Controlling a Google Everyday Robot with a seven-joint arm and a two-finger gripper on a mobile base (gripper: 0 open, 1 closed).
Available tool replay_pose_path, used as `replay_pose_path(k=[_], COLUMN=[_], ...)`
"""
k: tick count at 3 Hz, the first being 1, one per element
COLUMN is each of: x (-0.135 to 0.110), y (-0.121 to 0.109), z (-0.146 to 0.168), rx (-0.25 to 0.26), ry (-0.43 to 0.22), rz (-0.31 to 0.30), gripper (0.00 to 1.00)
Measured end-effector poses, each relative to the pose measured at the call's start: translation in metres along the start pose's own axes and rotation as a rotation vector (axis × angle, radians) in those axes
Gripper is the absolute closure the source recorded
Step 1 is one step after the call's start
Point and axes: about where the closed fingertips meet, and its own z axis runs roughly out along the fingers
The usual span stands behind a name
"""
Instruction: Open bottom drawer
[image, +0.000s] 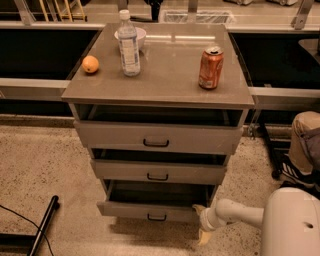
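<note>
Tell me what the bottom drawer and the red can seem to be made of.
Bottom drawer: probably painted wood or laminate, matte grey, no shine. Can: likely metal, glossy red with silvery top. Gripper sits by the drawer's right corner.

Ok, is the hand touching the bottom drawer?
Cannot tell. In the camera view the hand sits by the right front corner of the bottom drawer, but neither contact nor gap shows.
</note>
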Motion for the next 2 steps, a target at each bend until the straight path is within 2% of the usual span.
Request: replay_pose_path(k=[1, 2], x=[-0.006, -0.006], y=[0.017, 0.031], z=[-0.002, -0.001], rx=[-0.023, -0.053], ry=[0.03, 0.054], rz=[-0.023, -0.032], gripper=[0.19, 0.19])
